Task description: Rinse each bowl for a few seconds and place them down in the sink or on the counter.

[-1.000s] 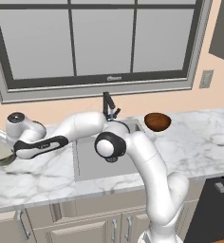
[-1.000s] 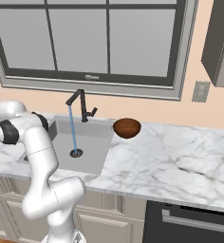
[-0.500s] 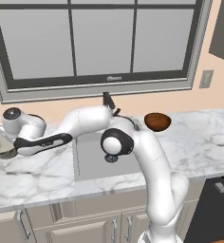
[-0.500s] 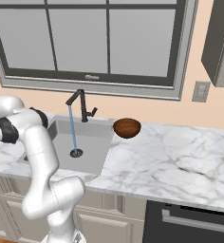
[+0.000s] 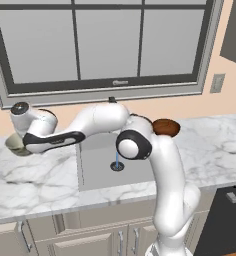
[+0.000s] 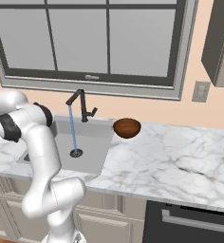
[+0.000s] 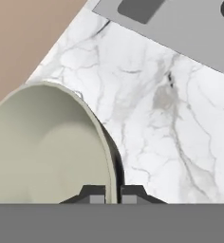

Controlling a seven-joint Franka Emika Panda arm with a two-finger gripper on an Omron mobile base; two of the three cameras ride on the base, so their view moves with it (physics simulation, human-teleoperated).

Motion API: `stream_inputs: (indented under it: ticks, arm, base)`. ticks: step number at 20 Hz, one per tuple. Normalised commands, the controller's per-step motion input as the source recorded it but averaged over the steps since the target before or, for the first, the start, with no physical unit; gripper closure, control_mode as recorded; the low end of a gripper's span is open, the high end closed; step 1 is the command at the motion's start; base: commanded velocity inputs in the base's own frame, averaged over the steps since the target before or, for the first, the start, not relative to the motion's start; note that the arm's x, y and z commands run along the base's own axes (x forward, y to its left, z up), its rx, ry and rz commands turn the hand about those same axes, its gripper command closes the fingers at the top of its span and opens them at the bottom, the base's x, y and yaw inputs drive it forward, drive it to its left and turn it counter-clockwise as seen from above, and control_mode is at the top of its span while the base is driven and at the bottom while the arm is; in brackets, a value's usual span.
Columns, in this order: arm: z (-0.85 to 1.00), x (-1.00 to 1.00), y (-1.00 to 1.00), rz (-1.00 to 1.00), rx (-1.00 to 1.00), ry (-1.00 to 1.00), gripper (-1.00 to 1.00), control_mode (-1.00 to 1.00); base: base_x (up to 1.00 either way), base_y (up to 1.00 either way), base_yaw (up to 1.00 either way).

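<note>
Reaching far to our left, we hold the tool at the rim of the pale greenish-beige bowl; the two fingertips sit close together with the thin rim wall passing between them, so we log the tool as nearly closed and clamped on that rim. In the hand view the bowl's opening faces the camera: lighter, smooth inside, slightly darker rim edge, a dark shadow along its right side. No long axis to record, since the bowl is round; whether it rests on the desk or hangs just above it we cannot tell.

In the left base view this bowl appears at the far left of the desk, partly hidden behind the arm's wrist, near the wall and well apart from the sink.

The dark reddish-brown bowl stands upright on the desk just beside the sink's right rear corner, opening upward, glossy outside.

The sink is a grey recessed basin with a round dark drain. A thin blue stream of water falls from the black faucet straight onto the drain.
</note>
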Motion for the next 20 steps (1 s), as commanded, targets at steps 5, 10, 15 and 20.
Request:
stream_inputs:
  ticks: [5, 10, 15, 20]
  arm:
    - [0.25, -0.01, -0.51, -0.32, 0.04, 0.01, 1.0, -1.0]
    - [0.0, -0.17, -0.33, -0.33, 0.0, 0.0, 1.0, -1.0]
    - [-0.16, -0.51, -0.06, -0.31, -0.02, -0.04, 1.0, -1.0]
    - [-0.1, -0.56, -0.07, -0.3, -0.01, -0.03, 1.0, -1.0]
  base:
    - [0.0, 0.0, 0.0]
    - [0.0, 0.0, 0.0]
    - [0.0, 0.0, 0.0]
    - [0.0, 0.0, 0.0]
